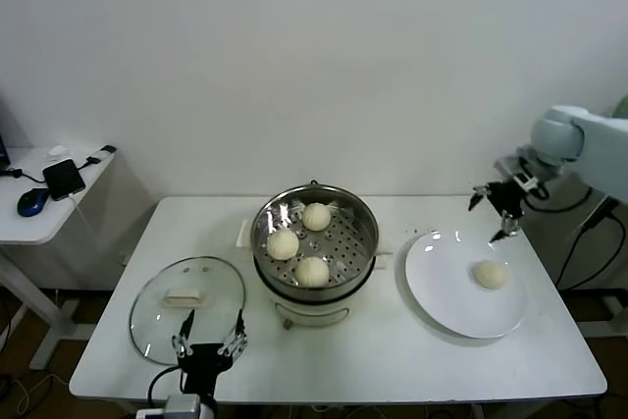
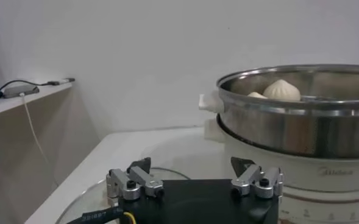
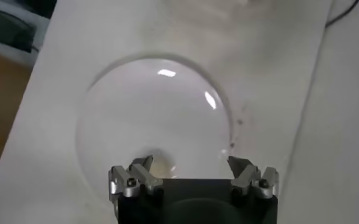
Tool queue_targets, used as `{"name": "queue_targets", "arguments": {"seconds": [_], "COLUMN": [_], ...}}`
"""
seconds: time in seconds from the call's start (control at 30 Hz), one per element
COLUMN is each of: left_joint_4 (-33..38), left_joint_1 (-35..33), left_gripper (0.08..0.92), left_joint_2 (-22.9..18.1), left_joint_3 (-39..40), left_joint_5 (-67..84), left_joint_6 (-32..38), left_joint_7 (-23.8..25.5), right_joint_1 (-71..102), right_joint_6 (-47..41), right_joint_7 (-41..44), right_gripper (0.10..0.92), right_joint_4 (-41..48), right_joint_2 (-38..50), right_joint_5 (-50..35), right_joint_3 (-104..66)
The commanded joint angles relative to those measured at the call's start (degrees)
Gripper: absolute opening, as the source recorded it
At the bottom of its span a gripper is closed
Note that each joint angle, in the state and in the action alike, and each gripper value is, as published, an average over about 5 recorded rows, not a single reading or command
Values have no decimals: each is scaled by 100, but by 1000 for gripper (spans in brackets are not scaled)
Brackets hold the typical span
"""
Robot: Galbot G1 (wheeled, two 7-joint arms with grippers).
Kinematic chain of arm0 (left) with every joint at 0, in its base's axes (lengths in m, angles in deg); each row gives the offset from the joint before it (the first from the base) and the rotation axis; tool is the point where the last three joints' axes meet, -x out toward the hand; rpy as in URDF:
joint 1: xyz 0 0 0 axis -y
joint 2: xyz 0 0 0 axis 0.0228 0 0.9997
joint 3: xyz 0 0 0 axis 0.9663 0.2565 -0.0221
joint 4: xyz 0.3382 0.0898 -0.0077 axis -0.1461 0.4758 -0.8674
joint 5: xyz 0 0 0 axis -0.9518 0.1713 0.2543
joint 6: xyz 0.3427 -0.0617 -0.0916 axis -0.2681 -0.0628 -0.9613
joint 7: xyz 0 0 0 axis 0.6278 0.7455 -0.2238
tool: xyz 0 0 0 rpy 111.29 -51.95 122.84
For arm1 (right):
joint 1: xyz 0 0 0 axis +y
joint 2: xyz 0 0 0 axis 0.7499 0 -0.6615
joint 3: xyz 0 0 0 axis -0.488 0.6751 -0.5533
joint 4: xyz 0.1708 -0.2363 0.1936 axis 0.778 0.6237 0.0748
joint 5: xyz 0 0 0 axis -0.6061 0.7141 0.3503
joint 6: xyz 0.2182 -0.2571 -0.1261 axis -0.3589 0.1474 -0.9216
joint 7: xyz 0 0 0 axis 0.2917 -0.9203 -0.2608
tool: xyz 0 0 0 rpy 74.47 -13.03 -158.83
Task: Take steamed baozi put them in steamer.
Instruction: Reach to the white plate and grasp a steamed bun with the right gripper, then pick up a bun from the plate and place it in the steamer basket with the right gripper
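My right hand hovers wide open and empty above the smooth white plate, near its last domed baozi; three sit in the perforated steel steamer.

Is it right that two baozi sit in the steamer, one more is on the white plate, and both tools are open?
Not quite. The head view shows three baozi in the steamer, not two. The rest holds: one baozi lies on the white plate, and the left tool and right tool are both open.
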Motion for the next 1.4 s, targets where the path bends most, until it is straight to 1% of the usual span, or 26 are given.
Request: {"name": "queue_targets", "arguments": {"seconds": [0.03, 0.47, 0.87, 0.97, 1.1, 1.27, 1.33, 1.4], "left_joint_4": [-12, -76, -62, -55, -33, 7, 26, 44], "left_joint_1": [9, -75, -140, -166, -193, -210, -218, -217], "left_gripper": [823, 823, 823, 823, 823, 823, 823, 823], "left_joint_2": [-19, -39, -44, -40, -30, -27, -24, -22], "left_joint_3": [4, -18, -11, -4, 7, 25, 37, 48], "left_joint_5": [-24, -48, -53, -52, -54, -69, -82, -96], "left_joint_6": [-12, 17, 58, 70, 78, 64, 56, 42], "left_joint_7": [5, -5, -22, -24, -26, -24, -22, -20], "right_joint_1": [2248, 2916, 2919, 2915, 2837, 2114, 1518, 700], "right_joint_6": [-591, -665, -738, -767, -807, -916, -1000, -1102], "right_joint_7": [-120, -417, -460, -438, -437, -393, -360, -346], "right_gripper": [823, 823, 822, 812, 767, 706, 687, 679], "right_joint_4": [751, 1341, 1377, 1331, 1266, 944, 740, 501], "right_joint_2": [355, -150, -291, -287, -261, -110, -64, -85], "right_joint_5": [989, 1352, 1458, 1468, 1487, 1166, 754, 81], "right_joint_3": [-1792, -2624, -2674, -2659, -2640, -2149, -1640, -923]}}
